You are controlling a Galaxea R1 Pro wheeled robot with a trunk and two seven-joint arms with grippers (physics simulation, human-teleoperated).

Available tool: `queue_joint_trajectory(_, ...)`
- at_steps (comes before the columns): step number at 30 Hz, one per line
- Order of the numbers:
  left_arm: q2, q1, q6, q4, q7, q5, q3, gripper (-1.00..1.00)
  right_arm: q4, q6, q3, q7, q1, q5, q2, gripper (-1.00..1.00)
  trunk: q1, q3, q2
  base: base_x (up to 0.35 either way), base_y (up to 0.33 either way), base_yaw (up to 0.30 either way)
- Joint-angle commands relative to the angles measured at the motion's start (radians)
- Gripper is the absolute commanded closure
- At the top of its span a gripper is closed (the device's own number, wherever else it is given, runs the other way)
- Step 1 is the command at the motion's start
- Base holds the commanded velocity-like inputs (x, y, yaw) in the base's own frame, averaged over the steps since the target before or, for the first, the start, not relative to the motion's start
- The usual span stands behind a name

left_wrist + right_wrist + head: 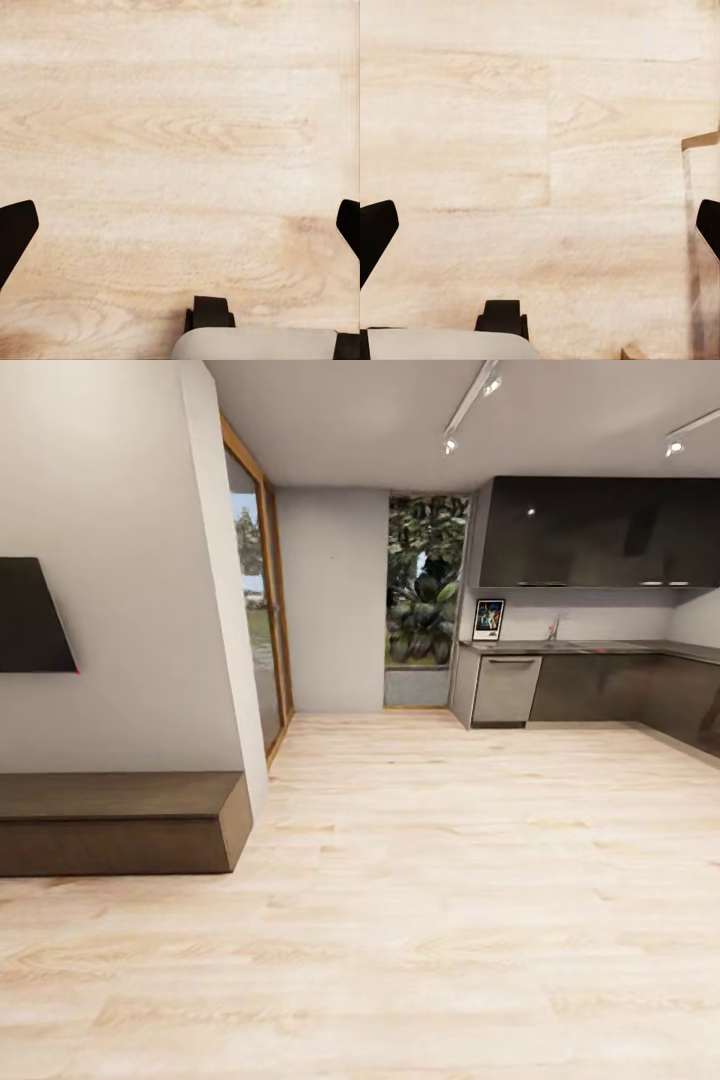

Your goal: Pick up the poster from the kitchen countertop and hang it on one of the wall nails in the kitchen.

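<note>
Both grippers, left and right, spread wide over pale plank floor, holding nothing. Far right: kitchen countertop; poster apparently propped upright at its left end, against the wall.

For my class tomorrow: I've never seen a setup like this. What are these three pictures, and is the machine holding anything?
It is a simulated wheeled robot with two arms. The head camera looks across a wooden floor towards a kitchen, where the poster stands on the kitchen countertop, leaning on the wall. The other two pictures come from cameras near each gripper, pointing at the floor. The left gripper and right gripper show dark fingertips spread wide apart, with nothing between them, so nothing is held.
</note>
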Motion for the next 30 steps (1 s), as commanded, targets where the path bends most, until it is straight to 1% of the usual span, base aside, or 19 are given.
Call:
queue_joint_trajectory(1,0.0,0.0,0.0,-0.001,0.0,0.0,0.001,-1.0,0.001,-0.003,0.0,0.0,-0.001,0.002,0.0,-1.0,0.001,-0.001,0.0,0.321,-0.043,0.0)
queue_joint_trajectory(30,0.0,0.0,0.0,-0.001,0.0,0.0,0.001,-1.0,0.001,-0.005,-0.001,-0.001,-0.001,0.002,0.001,-1.0,0.001,-0.001,0.0,0.324,-0.004,0.0)
